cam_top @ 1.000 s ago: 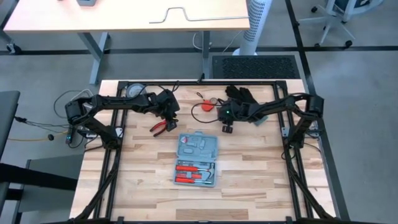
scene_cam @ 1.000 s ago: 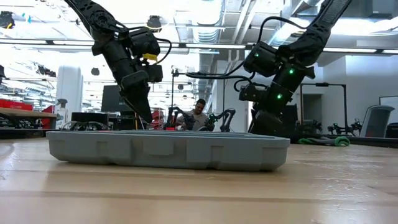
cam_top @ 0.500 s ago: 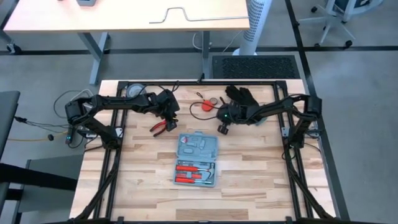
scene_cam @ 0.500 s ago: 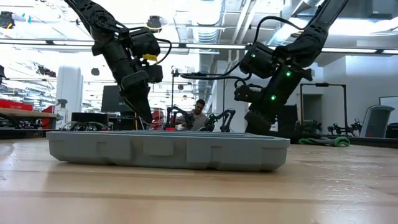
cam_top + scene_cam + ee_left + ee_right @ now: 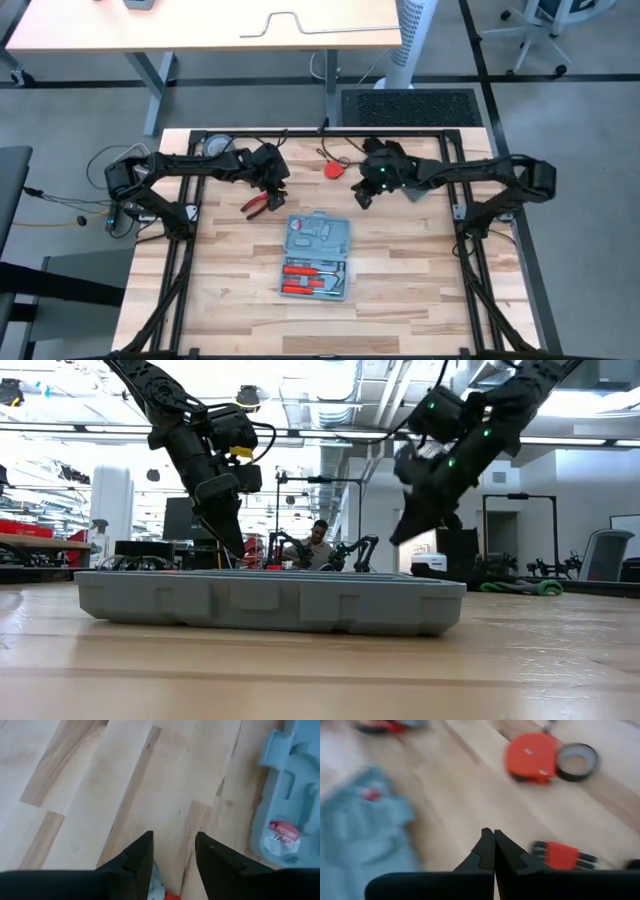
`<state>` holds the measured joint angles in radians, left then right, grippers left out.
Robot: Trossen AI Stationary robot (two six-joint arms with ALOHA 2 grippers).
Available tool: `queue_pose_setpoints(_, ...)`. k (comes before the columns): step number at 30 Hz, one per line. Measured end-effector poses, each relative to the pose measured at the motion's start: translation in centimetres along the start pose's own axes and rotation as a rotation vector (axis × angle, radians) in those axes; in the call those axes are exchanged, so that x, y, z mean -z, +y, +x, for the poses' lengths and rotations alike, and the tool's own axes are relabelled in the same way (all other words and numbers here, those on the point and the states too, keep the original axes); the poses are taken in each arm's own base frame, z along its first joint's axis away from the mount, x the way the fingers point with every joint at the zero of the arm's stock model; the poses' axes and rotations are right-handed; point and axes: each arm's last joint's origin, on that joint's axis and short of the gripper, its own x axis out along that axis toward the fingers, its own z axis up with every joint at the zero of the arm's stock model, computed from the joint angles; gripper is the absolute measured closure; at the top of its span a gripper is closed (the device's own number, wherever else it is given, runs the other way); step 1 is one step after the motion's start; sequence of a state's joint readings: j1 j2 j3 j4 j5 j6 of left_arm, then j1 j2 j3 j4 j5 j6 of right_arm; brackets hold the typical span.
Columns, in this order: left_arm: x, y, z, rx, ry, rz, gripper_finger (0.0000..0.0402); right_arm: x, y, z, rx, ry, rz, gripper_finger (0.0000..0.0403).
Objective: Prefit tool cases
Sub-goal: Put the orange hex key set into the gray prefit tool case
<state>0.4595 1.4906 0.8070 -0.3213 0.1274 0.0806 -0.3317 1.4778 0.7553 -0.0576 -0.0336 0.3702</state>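
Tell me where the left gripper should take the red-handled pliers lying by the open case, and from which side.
Probably from straight above, across the two red handles of the pliers. They lie flat on the table beside the tool case, so there is little side face to pinch. The left gripper, open, already hovers just beside them.

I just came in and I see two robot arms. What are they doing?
They are packing tools into the blue-grey tool case, which lies open on the wooden table with some red-handled tools already in it. The left gripper is open, hanging right over the red pliers beside the case. The right gripper is shut and empty, up in the air near the red tape measure, the tape roll and the black glove. Neither holds anything.
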Motion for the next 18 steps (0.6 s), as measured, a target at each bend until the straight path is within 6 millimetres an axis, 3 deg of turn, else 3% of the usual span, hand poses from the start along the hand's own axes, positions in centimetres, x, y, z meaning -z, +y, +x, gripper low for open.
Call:
queue_pose_setpoints(4,-0.6,-0.2,0.0,0.062,-0.062,-0.003,0.0267,-0.3,0.4,-1.0,-0.087,0.009,0.021,0.0402)
queue_pose_setpoints(9,-1.2,-0.8,0.0,0.084,-0.119,0.012,0.0267,0.3,-0.6,-1.0,0.023,0.064,-0.057,0.0389)
queue_pose_setpoints(14,-1.2,-1.3,0.0,0.096,-0.114,0.013,0.0267,-0.2,-4.2,-0.6,0.077,0.097,-0.020,0.0340)
queue_pose_setpoints(18,-1.2,-1.9,0.1,0.108,-0.112,0.019,0.0267,0.1,-7.3,0.2,0.073,0.164,0.039,0.0340)
